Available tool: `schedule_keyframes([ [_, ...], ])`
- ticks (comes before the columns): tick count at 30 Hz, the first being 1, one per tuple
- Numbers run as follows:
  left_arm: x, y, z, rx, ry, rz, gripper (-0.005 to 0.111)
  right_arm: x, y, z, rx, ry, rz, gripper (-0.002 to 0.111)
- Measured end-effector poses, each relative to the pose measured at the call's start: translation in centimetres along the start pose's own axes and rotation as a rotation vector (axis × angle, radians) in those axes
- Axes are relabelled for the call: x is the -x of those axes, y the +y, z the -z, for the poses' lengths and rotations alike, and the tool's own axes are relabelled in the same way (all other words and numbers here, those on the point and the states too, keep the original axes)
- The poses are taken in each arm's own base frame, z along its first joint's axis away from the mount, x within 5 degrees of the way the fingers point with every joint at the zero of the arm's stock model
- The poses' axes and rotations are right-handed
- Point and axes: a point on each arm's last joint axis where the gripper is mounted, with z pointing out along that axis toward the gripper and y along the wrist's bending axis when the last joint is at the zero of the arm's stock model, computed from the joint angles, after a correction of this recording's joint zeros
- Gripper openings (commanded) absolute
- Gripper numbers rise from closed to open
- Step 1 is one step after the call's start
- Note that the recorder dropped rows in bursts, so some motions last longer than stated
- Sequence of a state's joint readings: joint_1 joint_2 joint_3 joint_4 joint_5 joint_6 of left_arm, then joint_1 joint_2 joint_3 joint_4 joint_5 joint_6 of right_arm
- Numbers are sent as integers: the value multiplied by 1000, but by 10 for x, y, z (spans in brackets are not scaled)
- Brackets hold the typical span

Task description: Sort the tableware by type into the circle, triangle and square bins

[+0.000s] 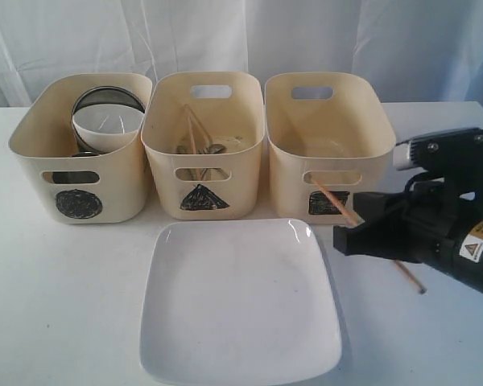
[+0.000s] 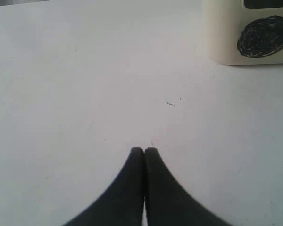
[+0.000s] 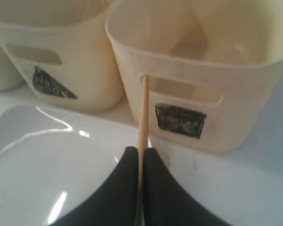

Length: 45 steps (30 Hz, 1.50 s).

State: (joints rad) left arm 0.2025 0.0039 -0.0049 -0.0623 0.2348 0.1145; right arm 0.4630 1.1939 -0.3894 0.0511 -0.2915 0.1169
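Three cream bins stand in a row: the circle bin (image 1: 80, 149) at left holds a steel bowl (image 1: 109, 100) and a small white bowl (image 1: 106, 129); the triangle bin (image 1: 203, 145) in the middle holds chopsticks and steel cutlery (image 1: 200, 145); the square bin (image 1: 328, 141) at right. A large square white plate (image 1: 237, 301) lies in front. My right gripper (image 3: 141, 151) is shut on a wooden chopstick (image 3: 142, 110), whose tip reaches the square bin's (image 3: 198, 89) handle slot. My left gripper (image 2: 144, 150) is shut and empty over bare table, near the circle bin (image 2: 250, 33).
The white table (image 1: 64, 305) runs on left of the plate and in front of the bins. A white curtain hangs behind. The right arm's black body (image 1: 443, 217) sits at the right edge, beside the square bin.
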Motion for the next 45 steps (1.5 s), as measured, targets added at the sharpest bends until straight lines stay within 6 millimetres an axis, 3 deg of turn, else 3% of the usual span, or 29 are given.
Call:
schedule_keyframes([
  [7,0,0,0,0,0,0,0,29,5,2,17,-103,-4,0],
  [11,0,0,0,0,0,0,0,25,5,-1,7,-29,109,2],
  [13,0,0,0,0,0,0,0,13,2,-7,0,86,193,17],
  [16,0,0,0,0,0,0,0,-12,-7,-17,-17,305,265,61],
  [17,0,0,0,0,0,0,0,-16,-10,-19,-21,339,277,69],
  [26,0,0,0,0,0,0,0,-26,-39,-16,-113,473,211,61],
  [32,0,0,0,0,0,0,0,-35,-39,-11,-105,588,202,54],
  [45,0,0,0,0,0,0,0,-46,-28,-5,-48,725,231,54],
])
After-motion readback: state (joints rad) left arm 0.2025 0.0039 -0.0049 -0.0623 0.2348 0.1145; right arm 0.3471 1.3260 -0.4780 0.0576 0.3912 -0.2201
